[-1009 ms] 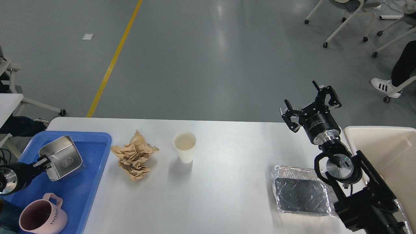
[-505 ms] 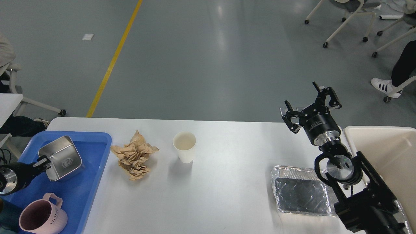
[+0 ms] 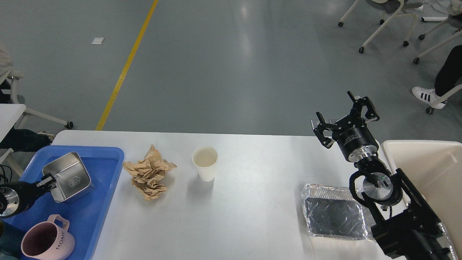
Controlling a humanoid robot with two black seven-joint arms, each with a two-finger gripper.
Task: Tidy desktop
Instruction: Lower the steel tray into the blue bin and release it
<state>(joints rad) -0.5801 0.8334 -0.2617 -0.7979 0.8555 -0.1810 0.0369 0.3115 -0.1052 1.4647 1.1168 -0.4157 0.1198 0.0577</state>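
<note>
The white desktop [image 3: 252,202] carries a crumpled brown paper [image 3: 149,172], a white paper cup [image 3: 205,163] standing upright, and a flat foil tray [image 3: 334,213] at the front right. My left gripper [image 3: 48,181] is at the left edge, shut on the near rim of a square steel container [image 3: 68,177] that rests in the blue tray [image 3: 94,216]. My right gripper [image 3: 343,113] is open and empty, raised over the table's far right edge, above and behind the foil tray.
A pink mug [image 3: 47,243] stands in the blue tray's front corner. A cream bin [image 3: 433,169] stands at the right of the table. Office chairs and a person's legs are on the floor at the far right.
My left gripper has barely moved, and the steel container sits as before in the blue tray. The right arm has barely moved.
</note>
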